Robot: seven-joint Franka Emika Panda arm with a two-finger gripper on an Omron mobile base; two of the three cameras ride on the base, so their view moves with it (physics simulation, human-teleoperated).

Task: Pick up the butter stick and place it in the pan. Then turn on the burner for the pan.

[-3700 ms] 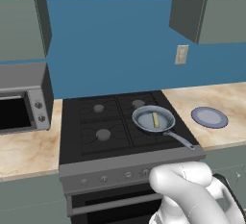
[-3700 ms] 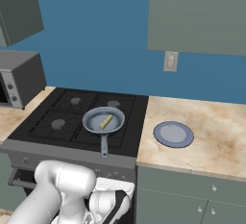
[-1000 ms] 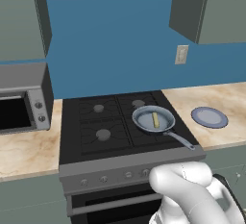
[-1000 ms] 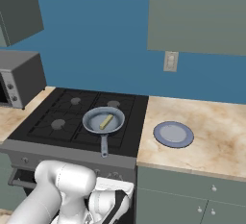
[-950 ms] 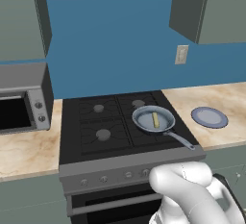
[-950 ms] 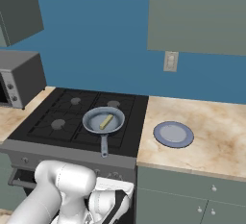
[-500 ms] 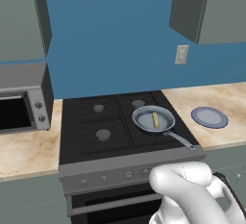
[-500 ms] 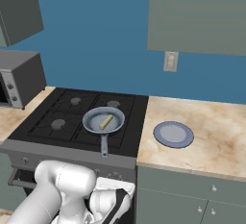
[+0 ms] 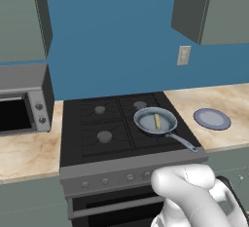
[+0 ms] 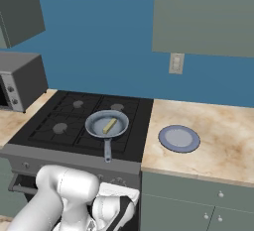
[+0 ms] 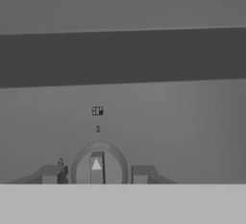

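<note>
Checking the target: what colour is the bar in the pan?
Pale yellow butter stick, clearest in the right base view.

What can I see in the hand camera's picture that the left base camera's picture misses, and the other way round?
Hand view alone: a close look at one stove knob sitting between the gripper fingertips, with small markings above it.

Left base view alone: the pan on the stovetop with the butter stick lying in it, a plate on the counter, and a microwave.

Both: the stove's grey control panel.
</note>
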